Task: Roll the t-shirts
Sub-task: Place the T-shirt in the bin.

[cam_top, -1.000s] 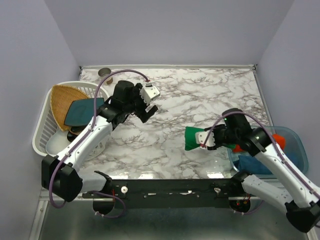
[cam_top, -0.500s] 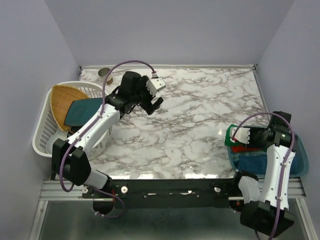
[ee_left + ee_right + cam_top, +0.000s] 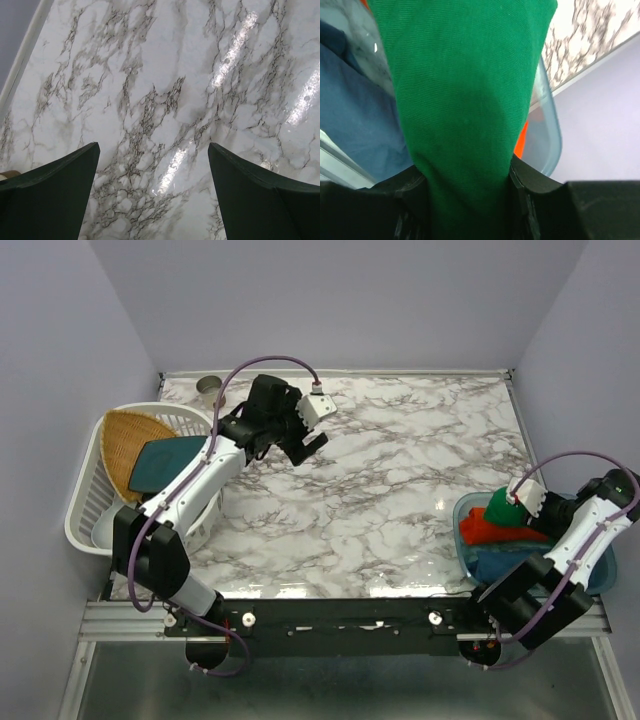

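Hanging over the lower-right bin, the right gripper clamps the green shirt, probably to store it; the left gripper is spread wide, empty.

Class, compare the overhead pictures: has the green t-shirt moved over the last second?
Yes. The green t-shirt, clamped in the right end effector, went rightward off the marble table to above the blue bin.
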`<state>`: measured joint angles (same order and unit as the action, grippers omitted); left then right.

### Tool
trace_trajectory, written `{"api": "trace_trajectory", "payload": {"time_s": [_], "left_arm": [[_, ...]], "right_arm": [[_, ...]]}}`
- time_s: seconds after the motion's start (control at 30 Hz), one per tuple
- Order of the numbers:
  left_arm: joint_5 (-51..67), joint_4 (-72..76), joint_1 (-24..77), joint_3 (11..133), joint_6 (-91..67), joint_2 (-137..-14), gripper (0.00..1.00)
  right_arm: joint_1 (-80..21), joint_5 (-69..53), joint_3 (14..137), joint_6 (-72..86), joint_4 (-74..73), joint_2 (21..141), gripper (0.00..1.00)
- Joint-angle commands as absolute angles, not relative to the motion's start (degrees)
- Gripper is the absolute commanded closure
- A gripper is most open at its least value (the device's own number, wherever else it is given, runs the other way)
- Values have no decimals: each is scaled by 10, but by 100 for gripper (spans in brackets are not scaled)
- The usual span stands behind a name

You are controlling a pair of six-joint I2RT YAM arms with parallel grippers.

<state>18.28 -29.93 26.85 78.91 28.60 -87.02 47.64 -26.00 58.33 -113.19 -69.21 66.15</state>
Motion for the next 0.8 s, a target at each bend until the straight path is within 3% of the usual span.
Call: {"api": "trace_trajectory", "payload": {"time_s": [0.0,0.3,0.77], "left_arm": [[149,-337,270,808,315,-900,1],[112,-374,283,861,328,-945,1],[82,-413,289,863,351,-934,1]], "right_arm": [[500,-301,571,-1506,-693,676,70],[498,-347,541,-1549,-648,705,70],[451,-295,529,-1555,-672,729,72]]}}
